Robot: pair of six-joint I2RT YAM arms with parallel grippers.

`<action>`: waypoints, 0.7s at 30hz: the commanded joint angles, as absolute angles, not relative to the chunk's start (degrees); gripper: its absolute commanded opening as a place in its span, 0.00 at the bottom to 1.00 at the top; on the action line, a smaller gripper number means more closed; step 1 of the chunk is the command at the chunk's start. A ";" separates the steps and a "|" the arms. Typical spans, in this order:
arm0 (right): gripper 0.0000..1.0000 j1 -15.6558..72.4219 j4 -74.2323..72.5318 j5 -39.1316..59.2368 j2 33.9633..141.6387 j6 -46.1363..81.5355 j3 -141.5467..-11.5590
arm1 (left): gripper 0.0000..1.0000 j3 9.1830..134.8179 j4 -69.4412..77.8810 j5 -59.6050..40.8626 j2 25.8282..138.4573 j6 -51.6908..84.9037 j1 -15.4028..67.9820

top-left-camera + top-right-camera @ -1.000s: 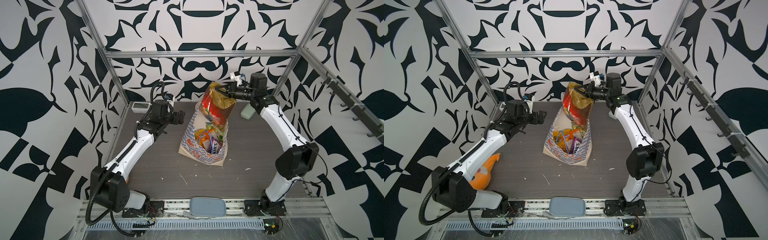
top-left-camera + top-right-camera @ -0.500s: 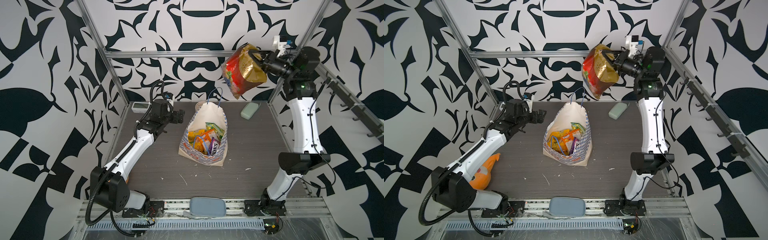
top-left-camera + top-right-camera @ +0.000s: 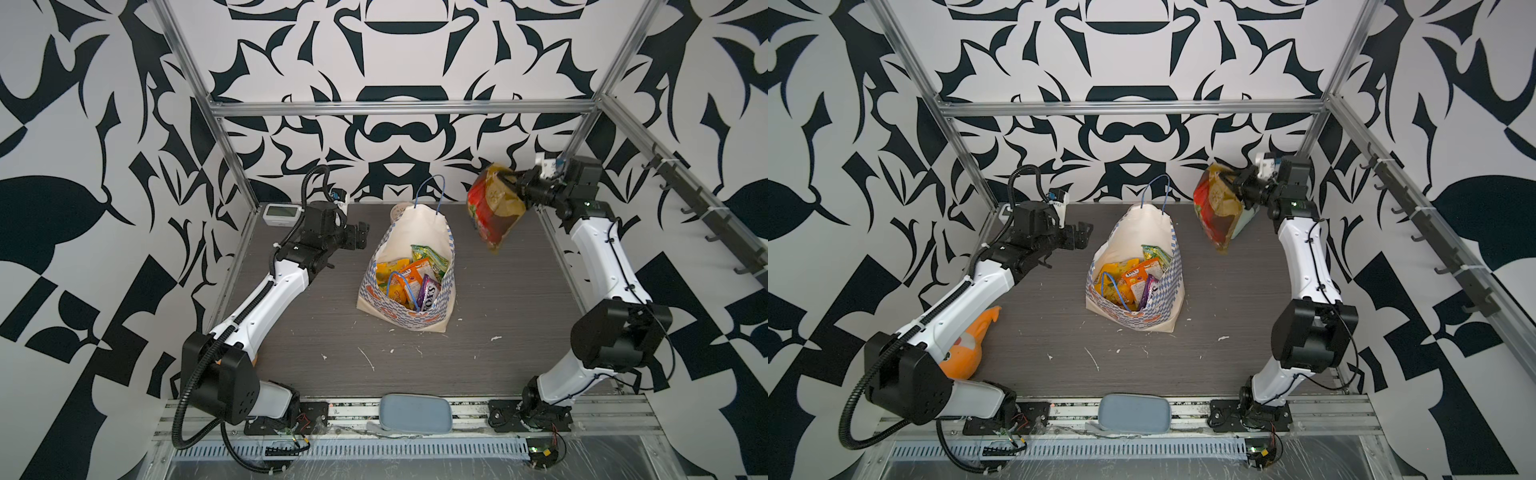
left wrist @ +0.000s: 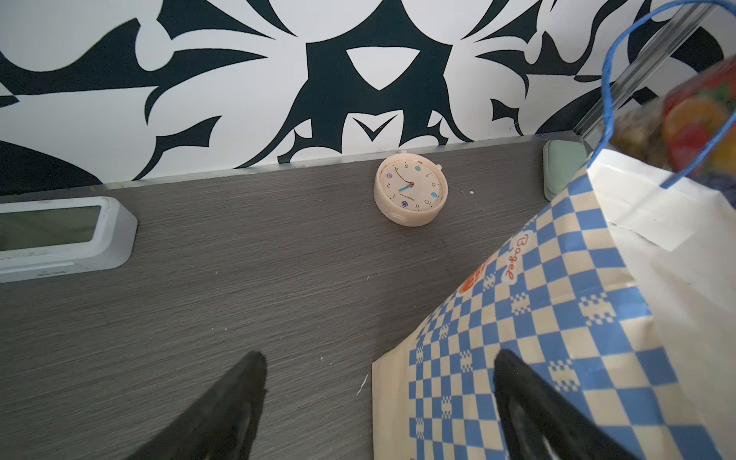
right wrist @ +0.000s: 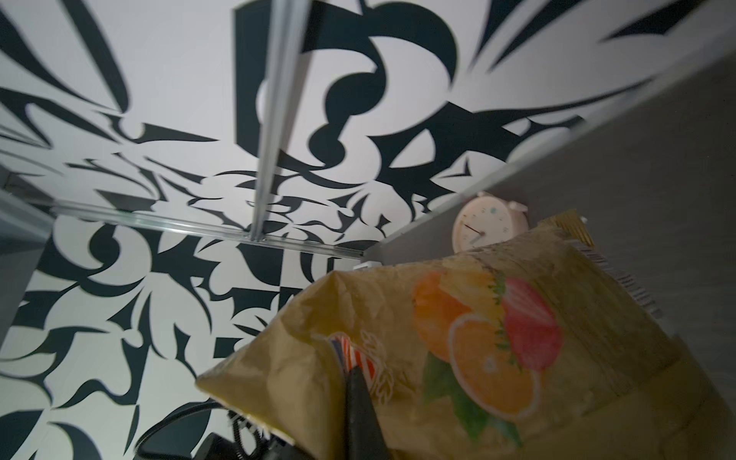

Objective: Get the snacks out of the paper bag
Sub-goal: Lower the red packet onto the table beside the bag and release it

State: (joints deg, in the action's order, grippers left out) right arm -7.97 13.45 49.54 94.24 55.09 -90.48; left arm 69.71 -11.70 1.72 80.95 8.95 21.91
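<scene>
A dark grey wood-grain tabletop [image 3: 498, 332] carries a cream-white paper carrier bag [image 3: 405, 318] with a blue-and-white checked band, standing open near its middle. Along the far edge sit a white rectangular digital clock [image 3: 281, 212] in the left corner, a round cream plastic alarm clock [image 4: 411, 193] face up behind the bag, and a mint green oblong case [image 4: 563, 171] towards the right. An orange plush fish [image 3: 971, 336] lies at the near left, and small white scraps [image 3: 368, 359] dot the near half

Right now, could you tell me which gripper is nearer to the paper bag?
Left. The left gripper hovers open just beside the paper bag; the right gripper holds the candy pack aloft, farther away.
</scene>
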 commanded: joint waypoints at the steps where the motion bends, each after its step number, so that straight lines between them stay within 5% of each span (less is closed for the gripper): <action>1: 0.00 -7.20 4.15 48.22 87.77 51.84 -84.70 | 0.92 68.03 -10.73 1.51 80.51 9.73 21.74; 21: 0.00 -0.95 -21.47 37.44 90.23 68.42 -66.21 | 0.92 68.73 -9.14 -0.25 84.80 12.44 21.80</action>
